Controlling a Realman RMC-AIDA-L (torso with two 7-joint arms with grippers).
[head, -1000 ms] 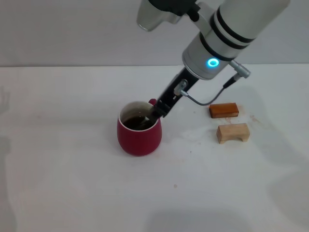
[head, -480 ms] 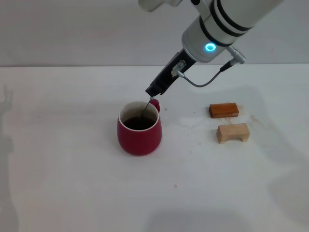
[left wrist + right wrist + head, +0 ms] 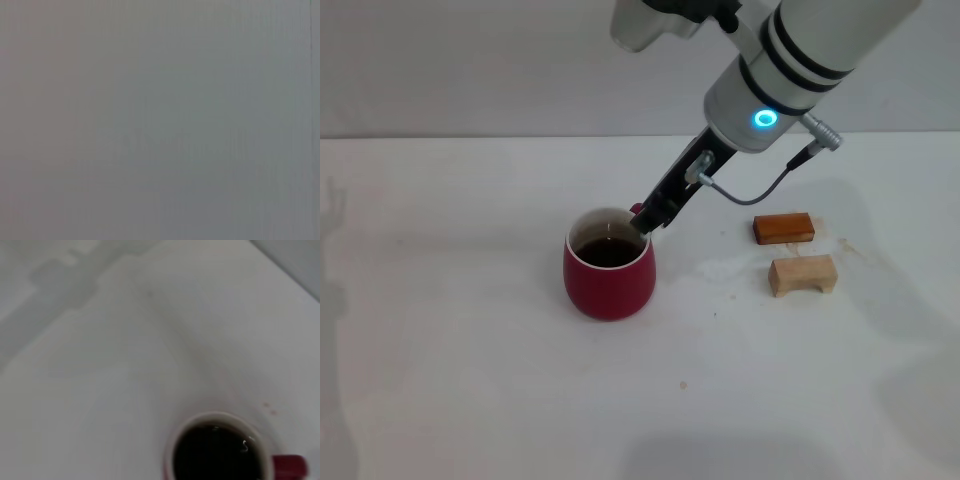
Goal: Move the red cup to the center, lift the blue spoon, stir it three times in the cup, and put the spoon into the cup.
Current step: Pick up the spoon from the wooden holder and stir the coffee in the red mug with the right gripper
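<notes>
red cup (image 3: 609,277): upright on the white table (image 3: 460,350), dark drink inside | right gripper (image 3: 650,220): at its back rim, fingers can't be made out

The right gripper (image 3: 642,226), up above the red cup's (image 3: 609,278) far rim half a second ago, is back down at that rim. The spoon's thin shaft no longer shows.
</notes>
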